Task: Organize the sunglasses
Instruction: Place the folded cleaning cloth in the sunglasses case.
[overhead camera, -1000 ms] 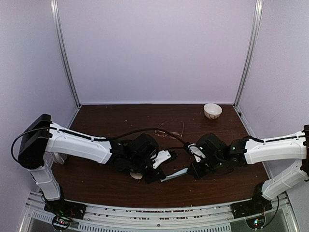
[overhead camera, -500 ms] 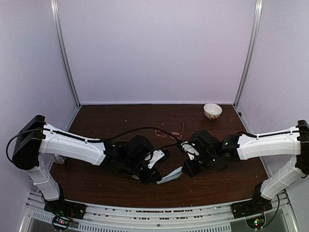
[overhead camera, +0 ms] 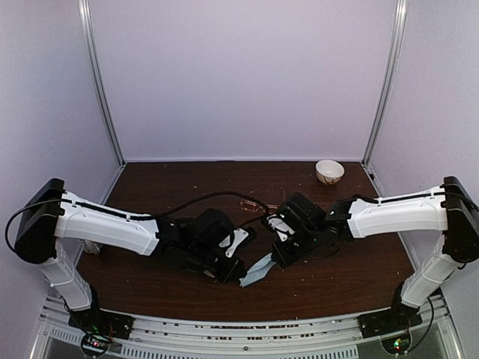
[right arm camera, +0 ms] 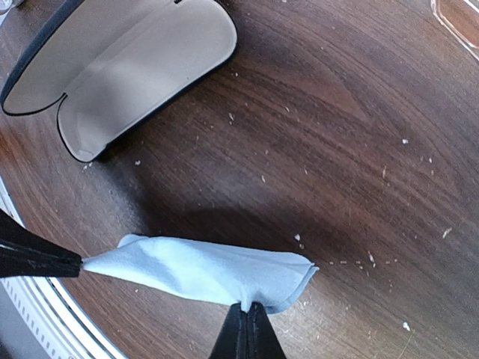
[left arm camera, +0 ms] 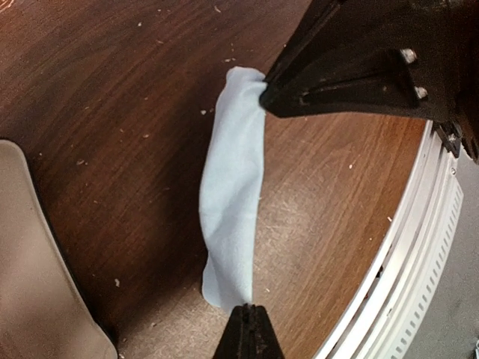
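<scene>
While the left gripper (left arm camera: 247,333) and right gripper (right arm camera: 245,318) stay clamped on the blue cloth (left arm camera: 232,187), both have shifted leftward.

Robotics lab cell: plain pale panels (overhead camera: 239,75) are boxing in a brown wooden table (overhead camera: 172,179), aluminium posts (overhead camera: 101,82) are framing the corners, white robot arms (overhead camera: 112,224) are sitting bolted on a slotted metal rail (overhead camera: 247,330).

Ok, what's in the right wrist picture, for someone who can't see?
A light blue cloth is stretched between the right pincer, bottom, and the left pincer, left edge, over a brown table with an open case.
</scene>
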